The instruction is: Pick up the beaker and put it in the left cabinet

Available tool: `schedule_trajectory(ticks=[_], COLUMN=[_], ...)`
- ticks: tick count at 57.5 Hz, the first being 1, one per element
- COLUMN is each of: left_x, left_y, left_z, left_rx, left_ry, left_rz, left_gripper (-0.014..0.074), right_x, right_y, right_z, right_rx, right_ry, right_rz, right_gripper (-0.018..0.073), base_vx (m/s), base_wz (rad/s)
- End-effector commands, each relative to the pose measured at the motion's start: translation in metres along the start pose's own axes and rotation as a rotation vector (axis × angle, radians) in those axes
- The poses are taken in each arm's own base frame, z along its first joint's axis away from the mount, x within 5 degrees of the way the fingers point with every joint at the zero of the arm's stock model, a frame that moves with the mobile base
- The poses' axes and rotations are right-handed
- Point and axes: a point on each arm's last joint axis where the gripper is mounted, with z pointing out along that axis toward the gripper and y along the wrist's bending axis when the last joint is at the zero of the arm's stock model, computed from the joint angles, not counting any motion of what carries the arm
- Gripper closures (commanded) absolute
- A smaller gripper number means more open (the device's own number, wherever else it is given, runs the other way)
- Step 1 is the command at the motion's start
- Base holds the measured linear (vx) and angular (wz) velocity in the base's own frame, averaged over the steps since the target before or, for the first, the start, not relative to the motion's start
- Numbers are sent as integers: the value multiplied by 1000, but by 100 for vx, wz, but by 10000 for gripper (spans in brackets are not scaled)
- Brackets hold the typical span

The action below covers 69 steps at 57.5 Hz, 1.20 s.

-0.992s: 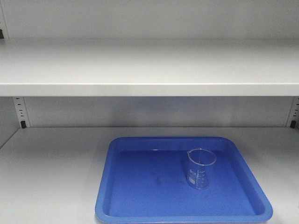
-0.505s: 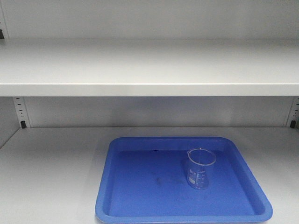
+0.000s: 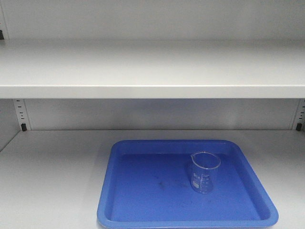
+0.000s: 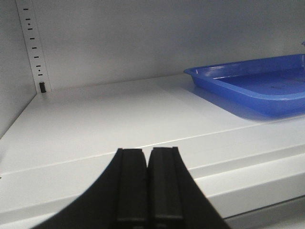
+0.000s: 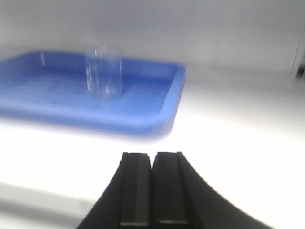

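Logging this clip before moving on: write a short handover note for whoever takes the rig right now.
Left gripper: fingers shut, empty, at the front edge of the cabinet shelf.
Right gripper: fingers shut, empty, in front of the blue tray.
Beaker: upright in the tray's right half, on the lower shelf of the cabinet; neither gripper touches it.
Done: nothing yet; the beaker is not yet picked.
Left: pick the beaker and place it in the left cabinet; confirm the intended spot.

One beaker, one blue tray, two shelves, two end effectors
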Motion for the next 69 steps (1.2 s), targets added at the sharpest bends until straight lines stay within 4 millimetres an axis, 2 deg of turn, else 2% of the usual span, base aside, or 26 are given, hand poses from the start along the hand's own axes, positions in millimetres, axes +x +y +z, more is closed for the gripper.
schedule_trajectory(ticks=[1,8,15,69], left_x=[-3,-3,-3,-3], left_y=[0,0,0,0], left_z=[-1,-1,-1,-1], left_rx=[-4,-4,-4,-4], left_ry=[-86,-86,-86,-86], left_rz=[-12,-12,-12,-12], left_gripper=[595,595,595,595], right_x=[2,20,31,32], right_y=[-3,-7,-9,-9], right_z=[0,-3,-3,-3], right_rx=[44,127,178,180], right_ry=[-96,-117,-94,-83], right_rz=[116,232,247,235], right_gripper=[568,568,568,568], base_vx=[0,0,0,0], base_wz=[0,0,0,0])
